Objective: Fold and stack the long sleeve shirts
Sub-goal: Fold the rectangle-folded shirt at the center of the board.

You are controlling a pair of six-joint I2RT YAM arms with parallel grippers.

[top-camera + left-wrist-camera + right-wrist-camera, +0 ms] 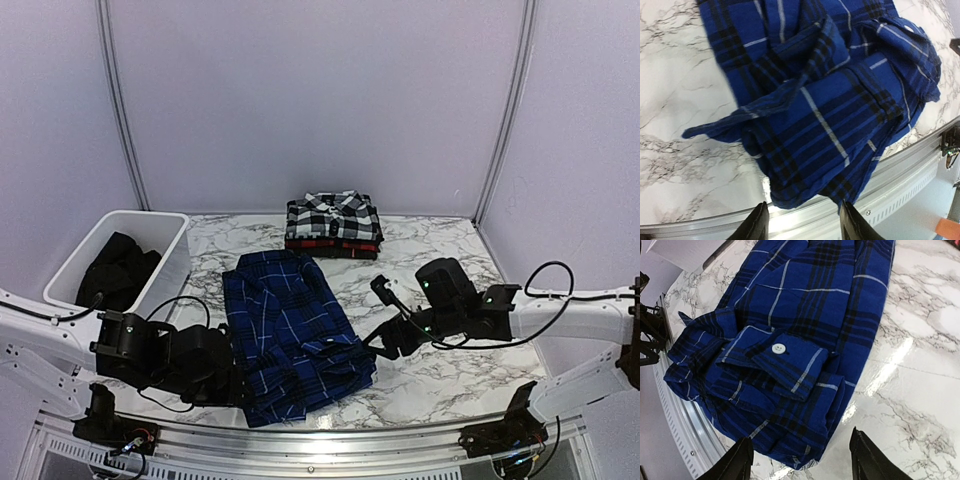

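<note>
Royal blue plaid shirt [290, 335] lies on the marble table [450, 370] as a long strip, its near end bunched at the front edge (buttoned cuff on top). Left gripper [802, 215] and right gripper [802, 447] flank that end, fingers apart and empty. Step judged: the crosswise fold. Next move calls for pinching both near corners and carrying them toward the collar, then stacking on the black-and-white check shirt [333, 215].
</note>
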